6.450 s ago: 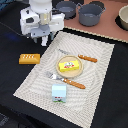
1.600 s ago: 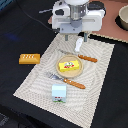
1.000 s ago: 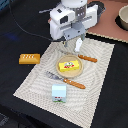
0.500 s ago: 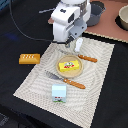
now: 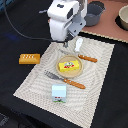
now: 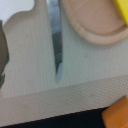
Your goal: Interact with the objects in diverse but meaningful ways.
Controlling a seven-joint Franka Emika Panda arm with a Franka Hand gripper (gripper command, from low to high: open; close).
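Observation:
My gripper (image 5: 67, 46) hangs over the far part of the striped placemat (image 5: 35, 82), just above the knife blade (image 6: 56, 40). It looks open, with one dark finger (image 6: 2, 55) at the edge of the wrist view and nothing held. A flat yellow packet (image 5: 69, 65) lies on a round wooden plate (image 5: 75, 72). The small white shaker (image 5: 78, 44) stands close beside the gripper, toward the exterior view's right. An orange block (image 5: 29, 58) lies off the mat toward the exterior view's left. The light-blue and white carton (image 5: 59, 92) stands near the mat's front edge.
An orange-handled knife (image 5: 85, 58) and an orange-handled fork (image 5: 67, 80) flank the plate. A grey pot (image 5: 95, 12) and a second bowl (image 5: 123, 17) sit at the back. A black cable (image 5: 20, 32) trails across the dark table.
Since 6.5 s ago the arm swung from the mat's far left corner over to the shaker. In the last second it drifted slightly left and higher, toward the knife blade.

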